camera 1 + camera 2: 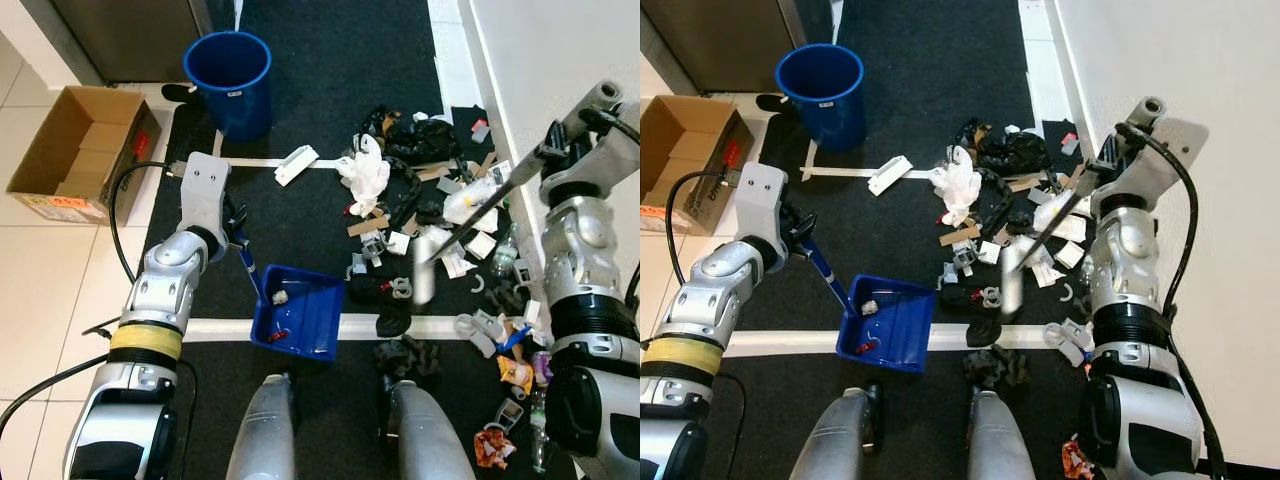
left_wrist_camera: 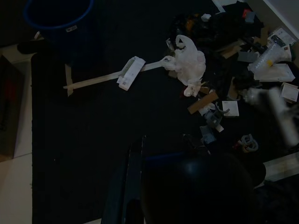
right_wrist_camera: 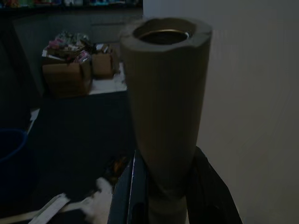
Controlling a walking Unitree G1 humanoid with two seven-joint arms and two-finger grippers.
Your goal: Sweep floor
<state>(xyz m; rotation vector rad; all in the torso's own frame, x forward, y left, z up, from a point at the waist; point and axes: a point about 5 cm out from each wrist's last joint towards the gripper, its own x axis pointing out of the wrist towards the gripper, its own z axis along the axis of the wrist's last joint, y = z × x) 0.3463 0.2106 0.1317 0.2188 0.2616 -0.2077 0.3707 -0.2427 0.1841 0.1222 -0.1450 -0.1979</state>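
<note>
Broom (image 1: 470,228) over the litter (image 1: 440,215)
Right gripper (image 1: 553,148) clamps its handle; left gripper (image 1: 238,232) grips the dustpan (image 1: 297,312) handle.

You have open black mat (image 1: 330,90) between the blue bucket (image 1: 229,80) and the litter pile (image 1: 430,200); only a white flat box (image 1: 296,164) lies there. On your right the white wall (image 1: 560,60) stands close behind the pile, so the broom (image 1: 470,222) has little room on that side. The blue dustpan (image 1: 298,312) sits in front of the robot's legs (image 1: 262,440). The cardboard box (image 1: 75,150) blocks the far left.
</note>
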